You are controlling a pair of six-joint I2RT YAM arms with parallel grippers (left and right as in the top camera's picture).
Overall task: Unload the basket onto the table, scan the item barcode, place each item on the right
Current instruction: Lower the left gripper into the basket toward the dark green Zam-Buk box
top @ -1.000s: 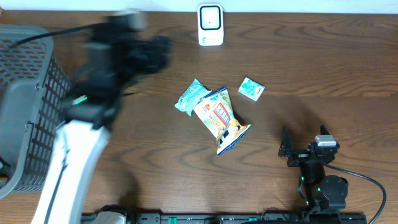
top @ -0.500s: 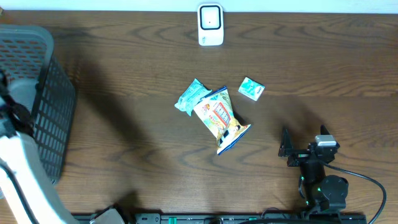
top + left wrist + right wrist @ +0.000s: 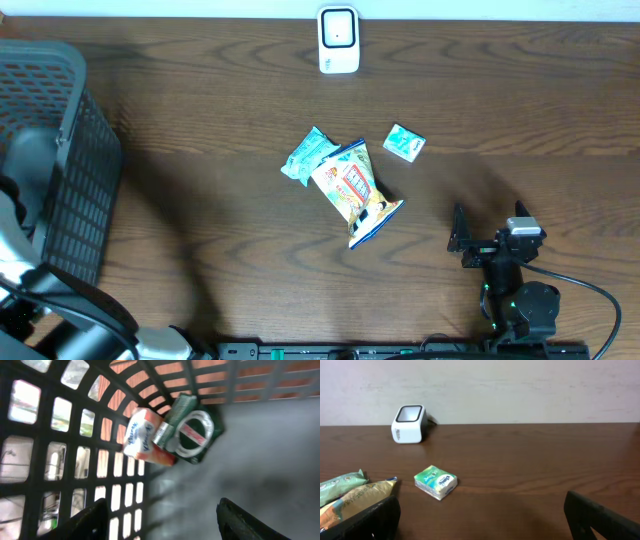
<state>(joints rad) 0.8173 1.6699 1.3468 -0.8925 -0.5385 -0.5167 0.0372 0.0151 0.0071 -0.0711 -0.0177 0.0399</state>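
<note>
Left claw [image 3: 162, 519] within basket [image 3: 30, 467] walls

Scanner [image 3: 338, 40] behind packets [image 3: 345, 180] — basket [image 3: 85, 190] far left

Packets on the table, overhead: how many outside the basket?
3. Pale teal packet at centre, snack bag overlapping it, small green tissue pack apart to the right. Any behind the basket would be hidden.
</note>
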